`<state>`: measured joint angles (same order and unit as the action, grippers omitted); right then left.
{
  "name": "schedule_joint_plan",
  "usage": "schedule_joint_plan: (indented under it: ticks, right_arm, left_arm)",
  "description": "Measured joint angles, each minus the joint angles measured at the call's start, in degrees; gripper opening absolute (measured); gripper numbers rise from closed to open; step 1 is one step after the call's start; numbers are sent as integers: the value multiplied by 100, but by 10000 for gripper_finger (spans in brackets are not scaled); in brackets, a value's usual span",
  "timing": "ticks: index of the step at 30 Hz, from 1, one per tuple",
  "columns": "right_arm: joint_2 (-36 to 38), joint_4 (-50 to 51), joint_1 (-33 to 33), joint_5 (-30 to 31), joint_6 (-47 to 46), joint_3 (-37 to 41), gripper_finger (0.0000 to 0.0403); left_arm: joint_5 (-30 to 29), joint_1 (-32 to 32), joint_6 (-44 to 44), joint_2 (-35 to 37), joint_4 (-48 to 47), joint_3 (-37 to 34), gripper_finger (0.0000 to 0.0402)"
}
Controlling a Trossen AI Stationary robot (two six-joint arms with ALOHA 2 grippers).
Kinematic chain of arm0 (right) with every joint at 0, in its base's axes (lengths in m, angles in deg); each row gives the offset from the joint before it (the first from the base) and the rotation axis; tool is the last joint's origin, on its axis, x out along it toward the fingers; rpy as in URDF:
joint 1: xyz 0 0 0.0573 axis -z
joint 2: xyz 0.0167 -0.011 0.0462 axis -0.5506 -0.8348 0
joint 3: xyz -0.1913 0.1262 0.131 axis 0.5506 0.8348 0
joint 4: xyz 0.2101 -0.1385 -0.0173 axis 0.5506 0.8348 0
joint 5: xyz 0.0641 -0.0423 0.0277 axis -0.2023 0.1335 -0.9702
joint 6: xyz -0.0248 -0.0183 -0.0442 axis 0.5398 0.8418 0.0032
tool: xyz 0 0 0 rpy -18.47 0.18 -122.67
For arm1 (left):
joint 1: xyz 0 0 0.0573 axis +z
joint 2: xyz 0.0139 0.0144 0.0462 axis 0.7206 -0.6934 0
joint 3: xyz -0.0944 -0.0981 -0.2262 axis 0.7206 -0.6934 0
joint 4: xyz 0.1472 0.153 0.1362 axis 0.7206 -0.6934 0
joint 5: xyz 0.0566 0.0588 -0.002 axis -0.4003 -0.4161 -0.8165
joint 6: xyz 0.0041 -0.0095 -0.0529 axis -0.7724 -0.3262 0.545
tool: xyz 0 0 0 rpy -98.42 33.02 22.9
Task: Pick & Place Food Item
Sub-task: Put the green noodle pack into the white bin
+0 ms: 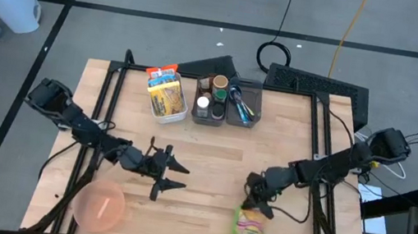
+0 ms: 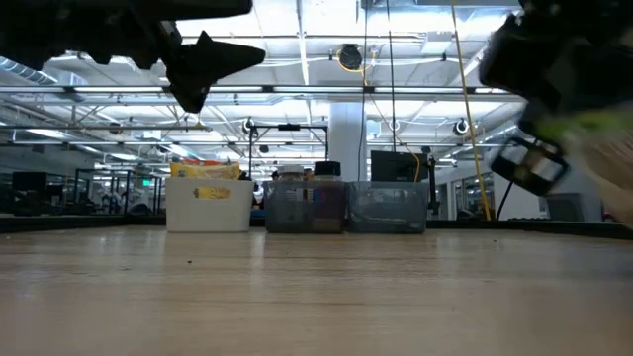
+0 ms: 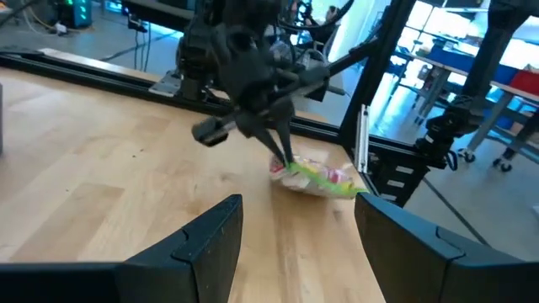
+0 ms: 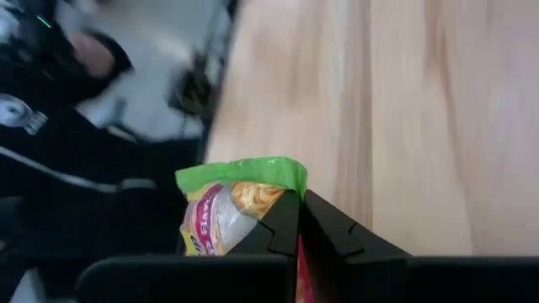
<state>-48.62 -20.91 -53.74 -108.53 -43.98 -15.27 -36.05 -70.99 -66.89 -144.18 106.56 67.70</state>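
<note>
On wooden table [image 1: 210, 163] near its front right edge, green-topped snack bag [image 1: 250, 225], right gripper [image 1: 255, 205] fingers pinched on bag's top edge, left gripper [image 1: 171, 174] spread, empty, above table centre-left, pink bowl [image 1: 100, 205] at front left.

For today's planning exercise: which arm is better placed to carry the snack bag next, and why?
Right. Its end effector is shut on the bag's green edge. The left end effector hangs open, away from the bag, holding nothing.
</note>
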Motion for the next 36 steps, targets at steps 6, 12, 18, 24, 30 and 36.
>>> schedule_joint_plan:
  ticks: [6,12,18,24,30,36]
  right_arm:
    - [0,-1027,308,409,833,0,0]
    - [0,-1109,520,1204,1881,-49,0]
    - [0,-1119,577,2087,3045,-291,0]
    - [0,-1337,576,2695,3852,-404,0]
    - [0,-1862,645,2707,4279,-409,0]
    - [0,-1942,849,2711,4348,-411,0]
  left_arm:
    - [173,269,-317,2,-554,289,239]
    - [180,612,-439,0,-3850,1897,239]
    - [173,973,-335,0,-5622,3170,239]
    - [485,1359,-300,2,-6626,3868,239]
    - [685,1671,-94,-93,-6686,3910,239]
    - [1146,1894,131,-519,-6569,3919,239]
